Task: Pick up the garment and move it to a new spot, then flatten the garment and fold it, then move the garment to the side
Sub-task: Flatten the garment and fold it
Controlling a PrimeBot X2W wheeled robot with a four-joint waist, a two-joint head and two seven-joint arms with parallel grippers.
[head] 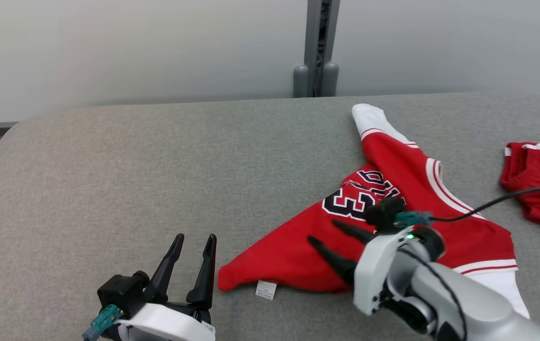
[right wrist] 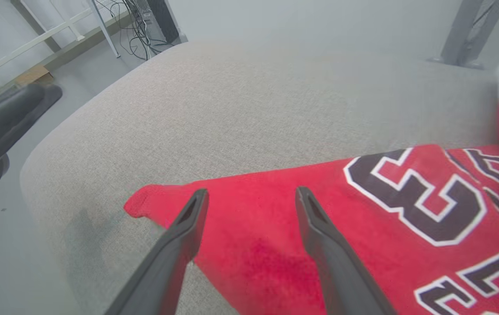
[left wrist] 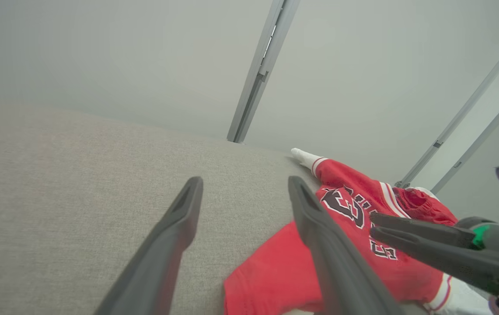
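Note:
A red garment (head: 393, 222) with white trim and black "3" and lettering lies crumpled on the right half of the grey table (head: 156, 166). One white-cuffed sleeve points to the far side. My right gripper (head: 326, 233) hovers just above the garment's near red part, open, with nothing between its fingers; the right wrist view shows the red cloth (right wrist: 319, 218) under the spread fingers. My left gripper (head: 195, 240) stands open over bare table, left of the garment's pointed corner (head: 225, 282). In the left wrist view the garment (left wrist: 354, 245) lies to the right, with the right gripper's fingers (left wrist: 415, 232) over it.
A second red piece of clothing with a white edge (head: 539, 180) lies at the table's right edge. A grey post (head: 317, 52) stands behind the far edge against a pale wall. A black cable (head: 501, 199) runs from my right wrist.

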